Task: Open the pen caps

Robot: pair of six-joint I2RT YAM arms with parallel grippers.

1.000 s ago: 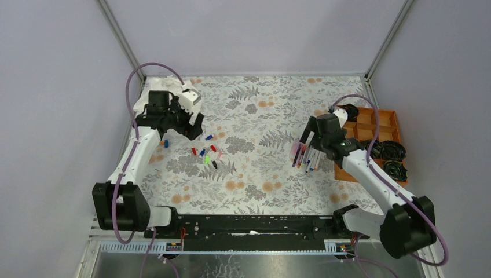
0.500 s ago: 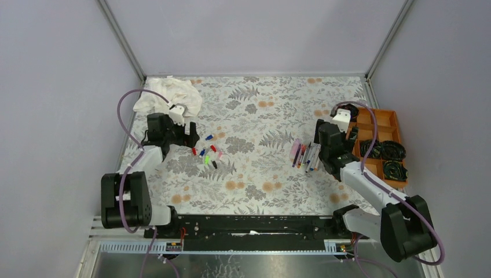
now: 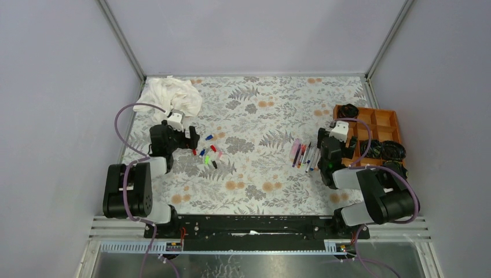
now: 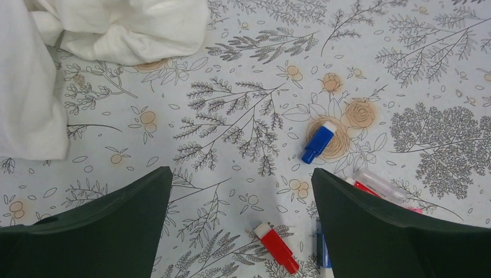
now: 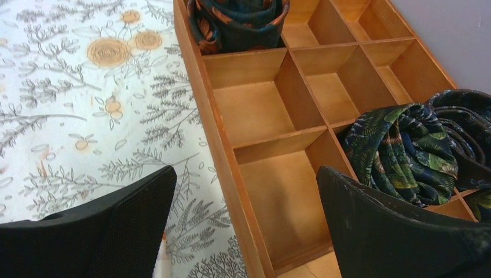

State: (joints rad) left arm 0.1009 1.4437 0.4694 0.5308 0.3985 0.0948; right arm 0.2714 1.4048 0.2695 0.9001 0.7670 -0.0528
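Caps [image 3: 206,153] lie loose on the table [image 3: 260,110] in a small scattered group left of the middle. In the top view there are blue, red, green, pink and black ones, each separate from the pens. The pens [image 3: 304,155] lie close together in a row right of the middle, well apart from the caps. The left gripper [image 4: 240,172] is low over the table just at the left side of the caps; its two fingers stand wide apart and hold nothing. In the left wrist view a blue cap [image 4: 318,142] lies on the table ahead of the gap, nearer to the finger on the right of that view. A red cap [image 4: 277,248] lies between the fingers and touches neither of them. Some more small pieces are partly hidden behind that same finger, and I cannot tell what they are. A white cloth [image 4: 116,29] lies crumpled at the far left corner of the table. The right gripper [image 5: 244,171] is also spread wide and holds nothing. It sits between the pens and a wooden tray [image 5: 215,136] and faces the tray, with the tray's near wall seen in the gap between the fingers. Four of the tray's compartments in the right wrist view hold dark patterned fabric [image 5: 405,150]. Both arms are folded low, near their bases.
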